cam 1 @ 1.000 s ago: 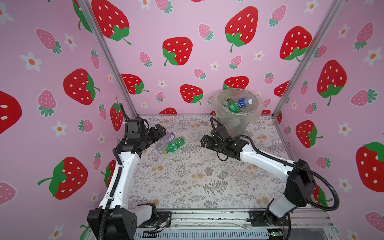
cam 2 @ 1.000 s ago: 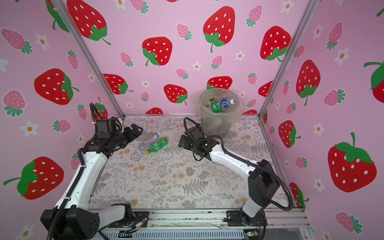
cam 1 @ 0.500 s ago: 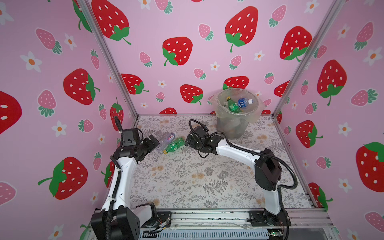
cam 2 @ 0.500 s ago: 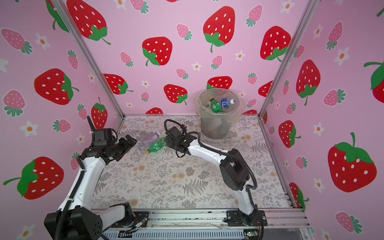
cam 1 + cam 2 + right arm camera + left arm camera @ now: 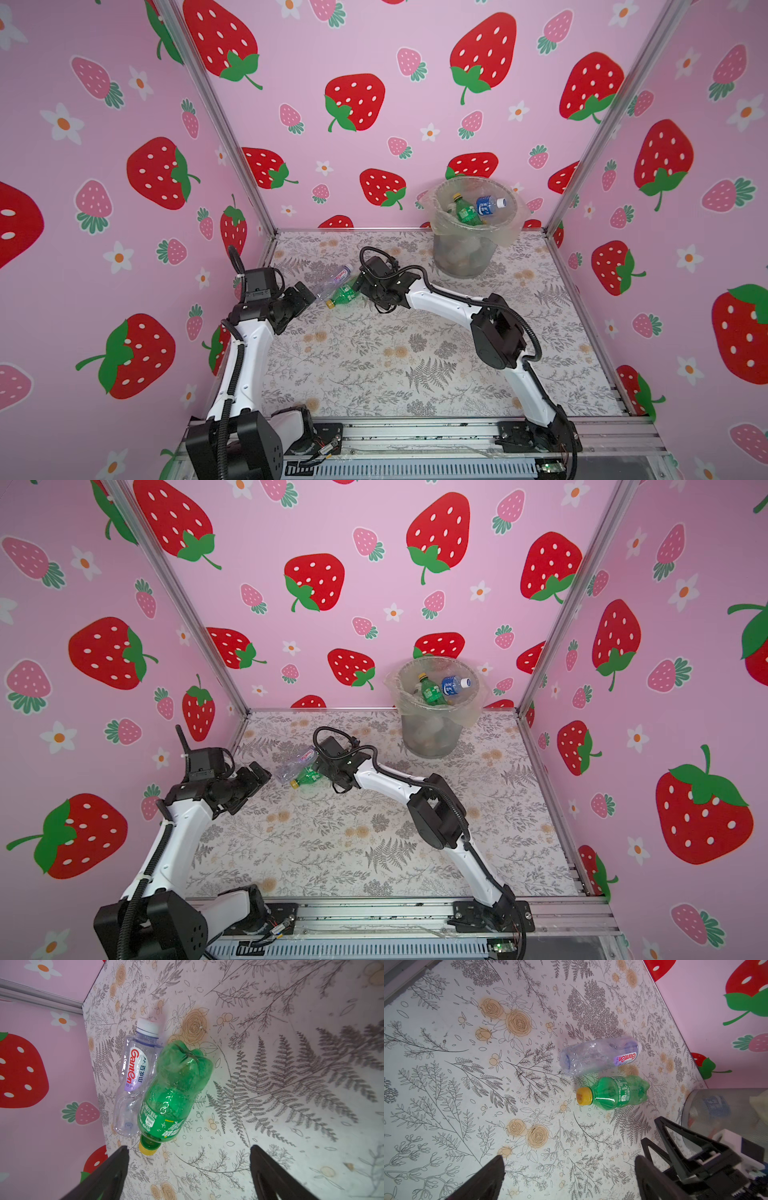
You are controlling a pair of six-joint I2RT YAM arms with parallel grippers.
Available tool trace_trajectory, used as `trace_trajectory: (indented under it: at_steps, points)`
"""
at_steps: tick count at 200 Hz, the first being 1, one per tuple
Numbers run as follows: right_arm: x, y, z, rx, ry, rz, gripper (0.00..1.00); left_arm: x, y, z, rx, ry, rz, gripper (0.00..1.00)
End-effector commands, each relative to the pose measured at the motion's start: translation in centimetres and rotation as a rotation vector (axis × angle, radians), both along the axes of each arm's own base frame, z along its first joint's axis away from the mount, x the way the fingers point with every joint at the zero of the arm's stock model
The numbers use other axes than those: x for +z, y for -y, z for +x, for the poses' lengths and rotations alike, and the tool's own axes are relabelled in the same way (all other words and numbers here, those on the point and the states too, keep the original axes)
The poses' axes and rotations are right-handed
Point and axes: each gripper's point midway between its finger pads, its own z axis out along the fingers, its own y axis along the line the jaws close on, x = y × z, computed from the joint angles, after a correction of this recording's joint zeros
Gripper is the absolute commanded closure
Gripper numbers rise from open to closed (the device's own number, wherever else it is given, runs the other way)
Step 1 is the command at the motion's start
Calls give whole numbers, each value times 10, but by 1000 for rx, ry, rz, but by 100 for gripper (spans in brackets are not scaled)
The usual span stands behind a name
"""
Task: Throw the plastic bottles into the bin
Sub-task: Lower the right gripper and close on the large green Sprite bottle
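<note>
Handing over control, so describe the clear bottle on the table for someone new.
Find the grey bin at the back of the floral table; left of it in a top view, two bottles lie side by side. The clear Ganten bottle is the one nearer the back wall: crumpled, white-capped, unlike the yellow-capped green bottle.

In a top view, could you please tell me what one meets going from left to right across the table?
left gripper → clear bottle → right gripper → bin
</note>
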Motion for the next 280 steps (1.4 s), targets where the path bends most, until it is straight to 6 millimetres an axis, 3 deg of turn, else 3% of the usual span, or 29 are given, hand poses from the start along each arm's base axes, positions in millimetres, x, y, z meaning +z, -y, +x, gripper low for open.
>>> trace_trajectory:
  at_steps: [1, 78, 174, 243, 280]
  points:
    - [2, -12, 3, -55, -25, 55, 9, -5, -1, -3, 9, -11, -24, 1]
    - [-28, -33, 12, -83, -69, 81, 11, -7, 1, -4, 2, -8, -47, 1]
    - [-39, -50, 25, -107, -54, 148, 13, -9, 2, -4, -4, -12, -62, 1]
    - [-56, -41, 41, -160, -73, 152, 17, -10, 3, -3, -7, -14, -72, 1]
    - [-66, -32, 47, -189, -85, 141, 25, -10, 3, -2, -10, -14, -81, 1]
